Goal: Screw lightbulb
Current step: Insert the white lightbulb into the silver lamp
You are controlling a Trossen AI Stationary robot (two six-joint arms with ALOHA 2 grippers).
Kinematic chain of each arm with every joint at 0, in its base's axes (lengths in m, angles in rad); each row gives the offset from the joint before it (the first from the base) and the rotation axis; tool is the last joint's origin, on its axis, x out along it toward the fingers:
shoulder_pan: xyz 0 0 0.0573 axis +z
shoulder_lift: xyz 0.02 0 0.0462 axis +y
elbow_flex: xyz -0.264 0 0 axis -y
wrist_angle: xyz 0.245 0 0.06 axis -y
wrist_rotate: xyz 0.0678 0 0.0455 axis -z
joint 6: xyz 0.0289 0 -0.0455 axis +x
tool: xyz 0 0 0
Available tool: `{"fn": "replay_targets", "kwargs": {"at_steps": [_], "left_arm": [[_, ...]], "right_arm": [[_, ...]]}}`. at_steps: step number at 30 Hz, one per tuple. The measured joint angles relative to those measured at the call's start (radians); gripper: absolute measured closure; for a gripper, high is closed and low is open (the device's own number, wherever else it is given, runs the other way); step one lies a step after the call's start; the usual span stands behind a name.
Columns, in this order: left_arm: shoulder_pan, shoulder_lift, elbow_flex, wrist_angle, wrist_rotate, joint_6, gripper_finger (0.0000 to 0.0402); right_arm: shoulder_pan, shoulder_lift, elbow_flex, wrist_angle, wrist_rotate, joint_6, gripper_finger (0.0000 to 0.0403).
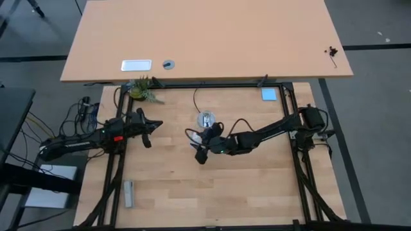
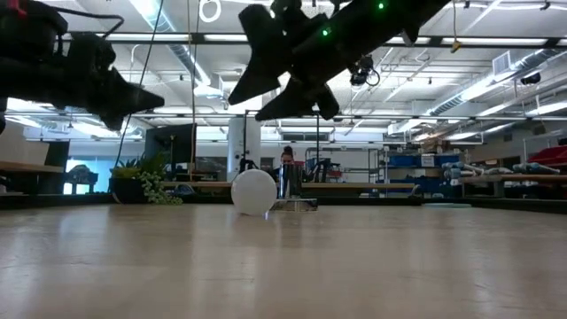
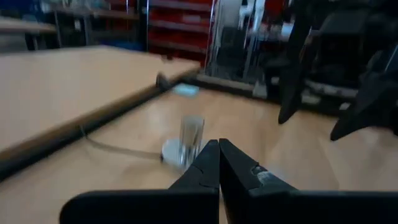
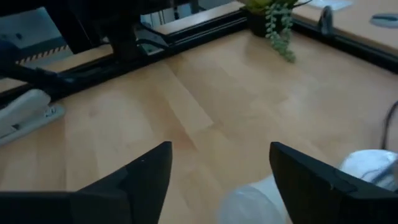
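Resting on the pale wood-grain table (image 2: 372,266), your lightbulb (image 2: 254,191) reads as a smooth frosted-white globe in the low view, matte, with no glare on it. It sits just beside the shiny silver socket (image 2: 290,188), near the table's middle; from the frames you cannot tell whether the two touch. In the right wrist view the lightbulb shows as a pale translucent dome between and just below the two dark fingers (image 4: 140,180).

Your right gripper (image 1: 203,153) hangs above it with its jaws spread wide, released, nothing between them.

Your left gripper (image 1: 153,126) waits well off to the left, clenched, its dark tapered fingertips pressed together on nothing.

A thin black cord (image 1: 195,97) runs from the socket toward the table's far edge.
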State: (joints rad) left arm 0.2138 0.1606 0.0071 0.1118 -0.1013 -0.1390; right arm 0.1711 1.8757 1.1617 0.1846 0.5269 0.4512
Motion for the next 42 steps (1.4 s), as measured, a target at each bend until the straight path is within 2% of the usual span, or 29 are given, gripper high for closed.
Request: {"fn": "replay_targets", "kwargs": {"at_steps": [5,9,13,28,33,42], "left_arm": [[0.0,0.059,0.0,-0.012,0.0,0.0,0.0385],[0.0,0.098,0.0,-0.018,-0.001,0.0,0.0372],[0.0,0.128,0.0,-0.004,0.0,-0.002,0.036],[0.0,0.184,0.0,0.01,0.035,-0.004,0.0346],[0.0,0.188,0.0,0.008,0.035,-0.004,0.0346],[0.0,0.193,0.0,-0.001,0.035,-0.004,0.0346]], "right_arm": [[-0.003,0.079,0.039,0.001,0.003,0.002,0.0081],[-0.003,0.133,0.047,-0.013,0.071,0.006,0.0065],[-0.004,0.166,0.047,-0.03,0.153,0.047,0.0063],[-0.018,0.249,0.046,-0.03,0.127,0.147,0.007],[-0.024,0.283,0.046,-0.025,0.126,0.159,0.008],[-0.021,0.277,0.051,-0.021,0.132,0.152,0.0136]]}}
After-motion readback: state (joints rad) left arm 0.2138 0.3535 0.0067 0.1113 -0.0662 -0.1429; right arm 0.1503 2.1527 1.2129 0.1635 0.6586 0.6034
